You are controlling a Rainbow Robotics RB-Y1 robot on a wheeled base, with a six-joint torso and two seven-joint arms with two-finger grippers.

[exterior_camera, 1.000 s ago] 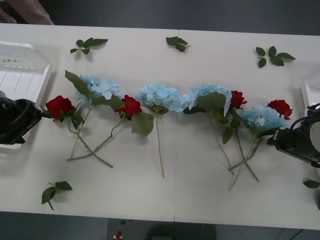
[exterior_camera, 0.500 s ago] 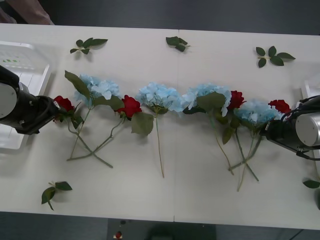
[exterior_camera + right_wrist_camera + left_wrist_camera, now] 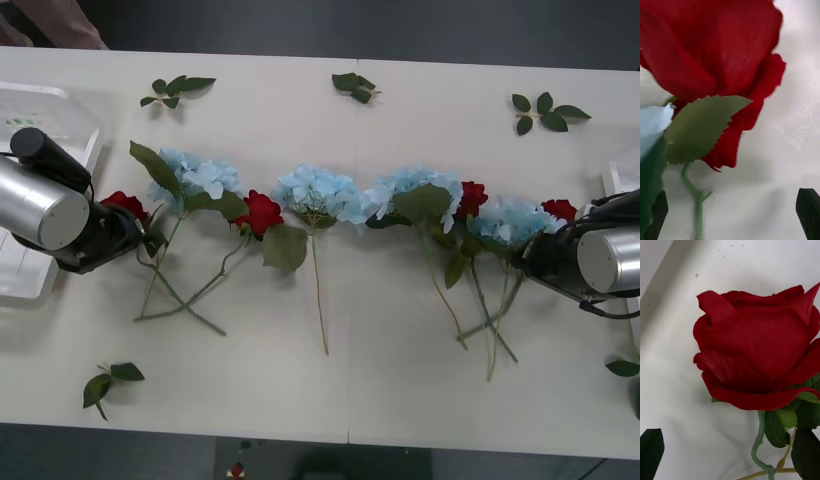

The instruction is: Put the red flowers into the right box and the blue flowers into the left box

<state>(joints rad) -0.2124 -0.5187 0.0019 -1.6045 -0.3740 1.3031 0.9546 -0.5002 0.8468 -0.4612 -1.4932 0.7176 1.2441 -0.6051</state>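
Both hands, spread wide, have closed in on the outermost red flowers (image 3: 124, 203).

Front camera is looking down from above at the whole white counter (image 3: 330, 390), flower row running across it. Left wrist camera is sitting very near the leftmost red rose (image 3: 756, 352), also showing in the front view (image 3: 122, 203). Right wrist camera is pressing just as close on the rightmost red rose (image 3: 715, 63), shared likewise (image 3: 558, 209).
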